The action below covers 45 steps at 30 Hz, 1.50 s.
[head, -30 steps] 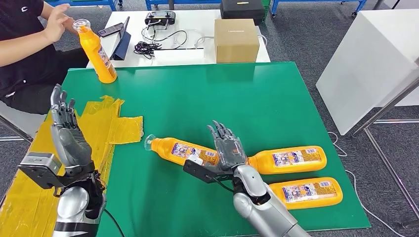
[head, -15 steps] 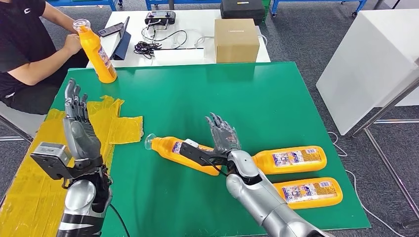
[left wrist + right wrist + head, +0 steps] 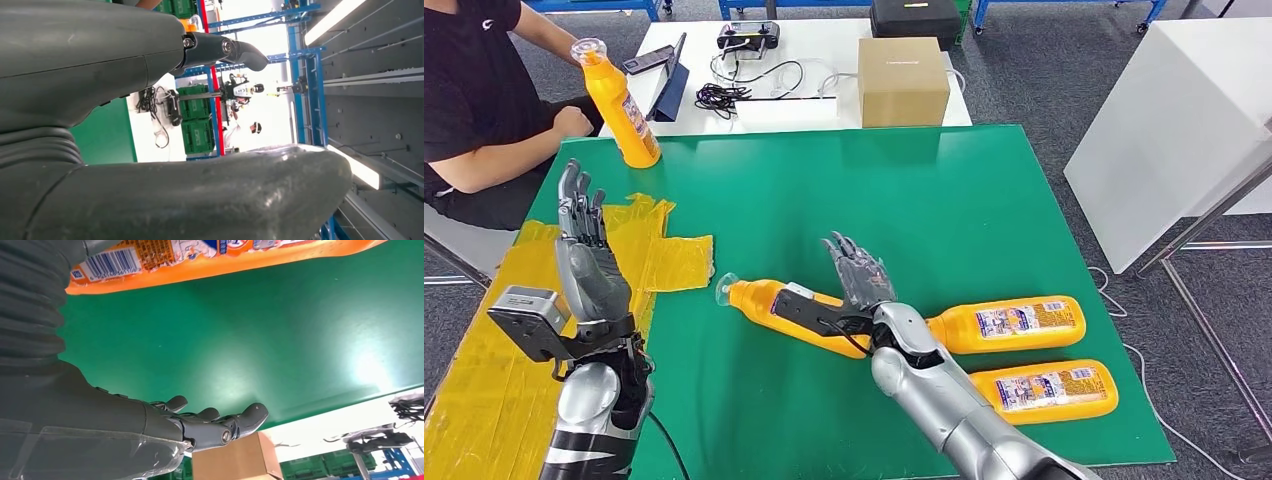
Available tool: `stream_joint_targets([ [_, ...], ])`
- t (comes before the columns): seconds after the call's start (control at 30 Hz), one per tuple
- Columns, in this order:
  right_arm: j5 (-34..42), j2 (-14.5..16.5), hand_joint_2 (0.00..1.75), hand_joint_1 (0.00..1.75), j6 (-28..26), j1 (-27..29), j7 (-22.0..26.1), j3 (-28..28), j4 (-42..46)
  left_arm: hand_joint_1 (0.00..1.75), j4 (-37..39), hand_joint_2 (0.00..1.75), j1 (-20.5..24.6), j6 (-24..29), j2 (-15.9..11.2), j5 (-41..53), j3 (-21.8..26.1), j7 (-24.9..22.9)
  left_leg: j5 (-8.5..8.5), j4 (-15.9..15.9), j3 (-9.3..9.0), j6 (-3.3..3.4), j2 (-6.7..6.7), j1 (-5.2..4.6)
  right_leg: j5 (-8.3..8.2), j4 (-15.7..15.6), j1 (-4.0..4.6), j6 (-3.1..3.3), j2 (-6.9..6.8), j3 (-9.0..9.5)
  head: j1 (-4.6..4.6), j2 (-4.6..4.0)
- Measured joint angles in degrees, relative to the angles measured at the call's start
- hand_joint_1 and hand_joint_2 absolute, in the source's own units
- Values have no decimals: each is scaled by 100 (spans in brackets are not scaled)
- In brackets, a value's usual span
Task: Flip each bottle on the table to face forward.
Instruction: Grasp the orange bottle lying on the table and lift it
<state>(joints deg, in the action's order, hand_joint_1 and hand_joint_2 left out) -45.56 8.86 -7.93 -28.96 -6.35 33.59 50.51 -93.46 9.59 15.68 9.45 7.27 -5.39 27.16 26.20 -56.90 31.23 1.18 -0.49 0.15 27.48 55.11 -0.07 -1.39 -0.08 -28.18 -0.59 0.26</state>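
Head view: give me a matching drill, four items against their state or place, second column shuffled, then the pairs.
Column 1
1. bottle by the person
2. bottle nearest the right robot hand
3. cardboard box
4. left robot hand

Column 2
A. raised above the yellow sheet, fingers apart, holding nothing
B. on the white table beyond the green mat
C. standing upright at the mat's far left corner
D. lying on its side on the mat

Pairs: 1-C, 2-D, 3-B, 4-A
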Motion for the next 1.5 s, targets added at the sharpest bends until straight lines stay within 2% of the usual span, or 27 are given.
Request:
stream_joint_targets([
  [0.5,222,-13,175,0,-96,398,134,664,1157,0,-4,0,-141,59,-37,-56,68,176,0,1,2,0,-1,0,0,0,0,0,0,-1,-1,0],
  [0.87,323,-34,175,0,34,401,0,879,1182,0,-4,0,-144,45,-38,-61,103,193,0,1,2,0,-1,0,0,0,0,0,0,-1,0,0],
  [1.13,148,15,175,0,267,154,-589,912,327,0,49,0,-58,1,-37,-78,99,143,0,1,1,0,-1,0,0,0,0,0,0,-1,-1,0],
  [1.3,-340,111,175,0,452,-4,-1231,960,-273,0,61,0,55,-27,-34,-67,66,-107,-1,0,1,0,0,0,0,0,0,0,0,-1,-1,0],
  [1.5,-1049,145,175,0,970,-58,-1853,1119,-453,0,43,0,170,-39,-32,-69,26,-307,0,1,2,0,1,0,0,0,0,0,0,-2,-1,0],
])
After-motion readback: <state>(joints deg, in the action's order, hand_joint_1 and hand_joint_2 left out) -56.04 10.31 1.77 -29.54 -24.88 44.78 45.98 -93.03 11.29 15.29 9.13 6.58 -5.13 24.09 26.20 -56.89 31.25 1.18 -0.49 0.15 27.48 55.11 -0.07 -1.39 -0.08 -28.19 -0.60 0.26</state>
